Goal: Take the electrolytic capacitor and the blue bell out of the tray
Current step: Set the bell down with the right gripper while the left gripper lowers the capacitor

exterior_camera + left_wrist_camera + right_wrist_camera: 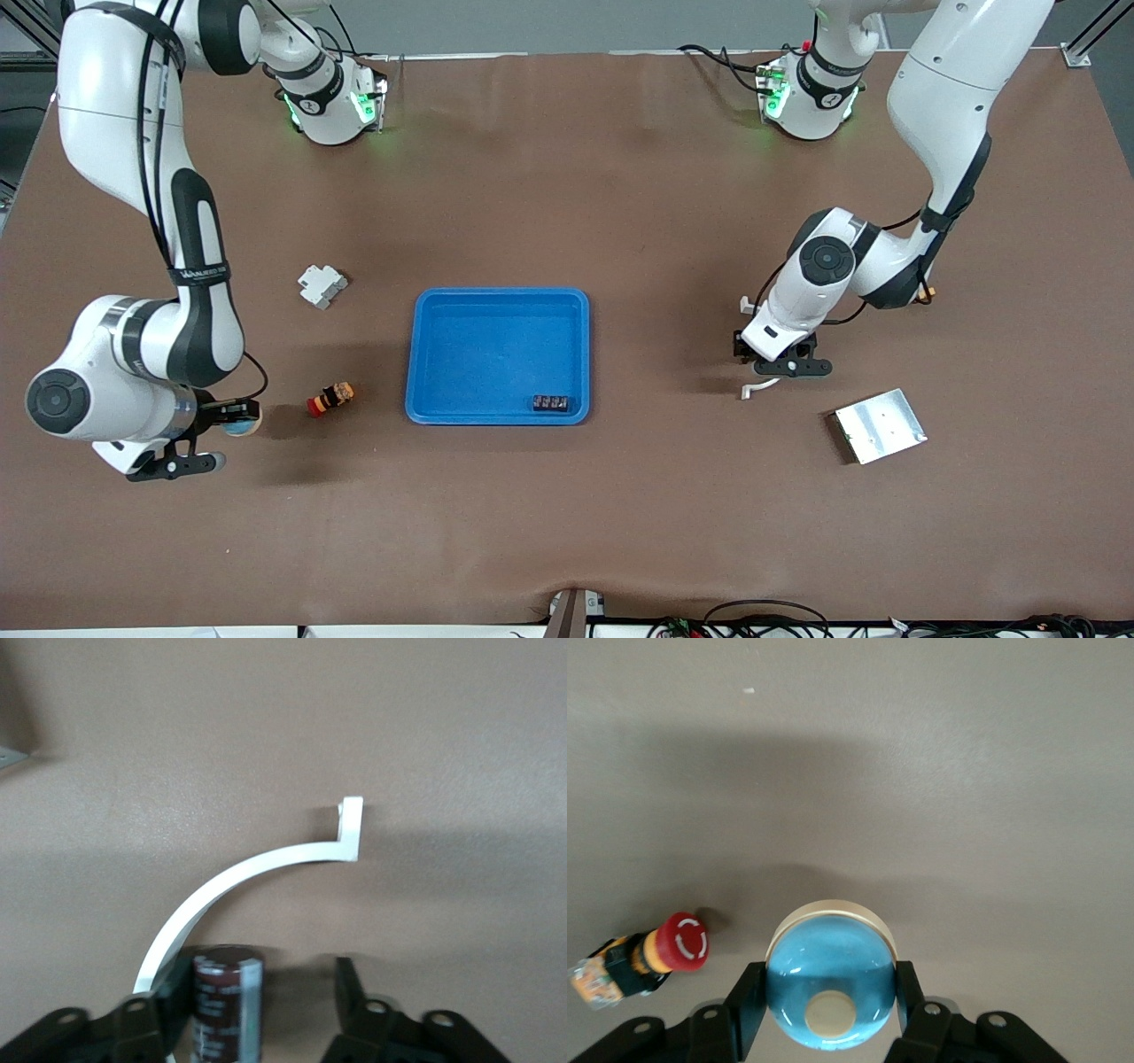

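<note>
Glossy blue bell [831,979], cream-rimmed.

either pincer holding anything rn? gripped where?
Right pincer clamps the blue bell across its dome's sides. At the left pincer, the capacitor touches one finger; the other stands apart, so no hold on its body yet.

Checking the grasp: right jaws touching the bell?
Touching. The right wrist view shows the right gripper with both jaws pressed against the blue bell.
</note>
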Motion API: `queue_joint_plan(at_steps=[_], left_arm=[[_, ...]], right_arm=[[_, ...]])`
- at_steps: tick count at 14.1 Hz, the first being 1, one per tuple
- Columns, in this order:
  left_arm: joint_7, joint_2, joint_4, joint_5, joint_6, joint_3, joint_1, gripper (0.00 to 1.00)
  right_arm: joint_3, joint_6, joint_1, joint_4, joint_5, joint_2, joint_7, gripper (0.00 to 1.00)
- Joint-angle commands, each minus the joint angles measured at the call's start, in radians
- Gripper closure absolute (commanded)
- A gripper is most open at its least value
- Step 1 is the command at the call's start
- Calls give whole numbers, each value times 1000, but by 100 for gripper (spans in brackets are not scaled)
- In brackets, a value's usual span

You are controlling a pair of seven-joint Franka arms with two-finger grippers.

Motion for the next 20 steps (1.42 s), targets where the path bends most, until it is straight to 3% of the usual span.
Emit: queue_joint_plan(at_steps=[1, 2, 4, 6, 10, 15, 18, 20], left_arm=[[-61, -14, 5, 21, 0, -13, 1, 0], [-72, -17, 5, 20, 0, -13, -4, 0], [-86, -19, 6, 20, 0, -16, -5, 0], [-98, -17, 14, 18, -1, -27, -5, 0], [-103, -14, 32, 11, -4, -27, -4, 0], [-344, -17, 81, 9, -20, -71, -10, 0], [-444, -5, 202, -5, -188, -104, -35, 0], [-504, 24, 300, -92, -288, -128, -59, 0]], right_arm=[[2, 53, 5, -44, 42, 3, -4, 92], [1, 56, 5, -43, 48, 10, -4, 86], [2, 58, 9, -43, 50, 18, -4, 65], [2, 50, 8, -35, 58, 21, 4, 0], [1, 9, -4, 2, 58, -5, 5, 0], [-68, -251, 0, 210, 52, -63, 13, 0], [-67, -282, -17, 204, 45, -166, 13, 0], [-60, -363, -24, 200, 44, -236, 15, 0]])
